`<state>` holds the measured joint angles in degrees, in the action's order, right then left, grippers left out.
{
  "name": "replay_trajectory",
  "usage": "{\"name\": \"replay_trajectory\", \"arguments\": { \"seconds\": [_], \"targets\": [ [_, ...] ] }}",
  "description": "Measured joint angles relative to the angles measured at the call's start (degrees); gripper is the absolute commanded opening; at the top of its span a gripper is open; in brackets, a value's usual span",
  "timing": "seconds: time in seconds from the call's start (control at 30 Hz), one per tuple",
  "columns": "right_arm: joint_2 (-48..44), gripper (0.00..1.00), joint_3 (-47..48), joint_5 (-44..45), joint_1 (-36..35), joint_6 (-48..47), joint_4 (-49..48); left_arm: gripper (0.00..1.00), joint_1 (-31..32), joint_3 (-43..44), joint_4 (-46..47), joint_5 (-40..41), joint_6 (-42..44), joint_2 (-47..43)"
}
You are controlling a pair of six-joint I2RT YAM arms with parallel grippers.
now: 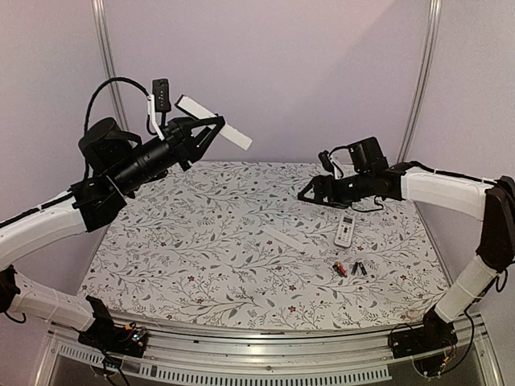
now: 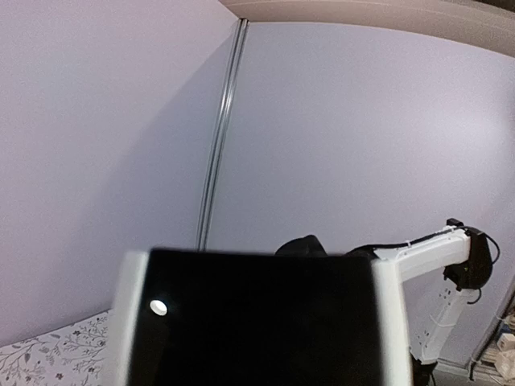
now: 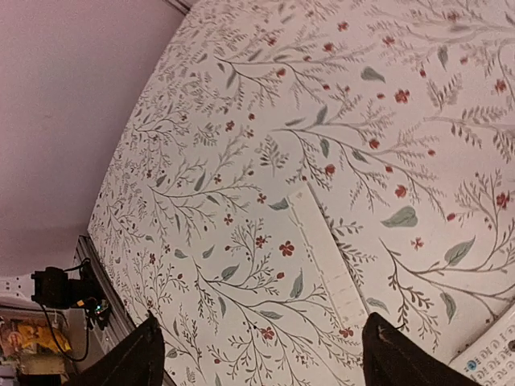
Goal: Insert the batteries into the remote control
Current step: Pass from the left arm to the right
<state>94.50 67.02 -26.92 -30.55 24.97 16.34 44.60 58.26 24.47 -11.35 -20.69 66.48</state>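
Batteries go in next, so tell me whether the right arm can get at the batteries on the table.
Probably yes: the batteries lie uncovered on its side, and the right gripper hangs open and empty nearby.

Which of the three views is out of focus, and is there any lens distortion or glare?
Left wrist view: the held object fills the bottom, dark and badly blurred, and the wall seam bends slightly. Right wrist view: the floral tablecloth is sharp but curved by the wide lens. Top view: even, soft light, no glare.
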Motion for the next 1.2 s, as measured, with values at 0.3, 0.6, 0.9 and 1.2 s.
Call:
{"name": "replay_trajectory", "arguments": {
  "seconds": [0.3, 0.6, 0.9, 1.2],
  "targets": [
    [-25.05, 0.99, 3.15, -3.48, -14.29, -25.4, -11.82, 0.0, 4.35, -0.9, 1.55, -12.07, 13.6, 0.04],
    [-18.16, 0.82, 8.94, -1.2, -24.02, -39.36, -9.22, 0.0, 6.88, -3.13, 3.1, -19.69, 20.26, 0.2],
    [-14.47, 0.47, 11.34, -0.7, -25.35, -43.32, -6.36, 0.0, 7.17, -3.13, 3.04, -21.81, 22.43, 0.79],
    [-14.51, 0.03, 11.34, -2.4, -25.92, -45.83, -4.85, 0.01, 7.28, -3.13, 2.51, -22.43, 21.42, 1.44]
  ]
}}
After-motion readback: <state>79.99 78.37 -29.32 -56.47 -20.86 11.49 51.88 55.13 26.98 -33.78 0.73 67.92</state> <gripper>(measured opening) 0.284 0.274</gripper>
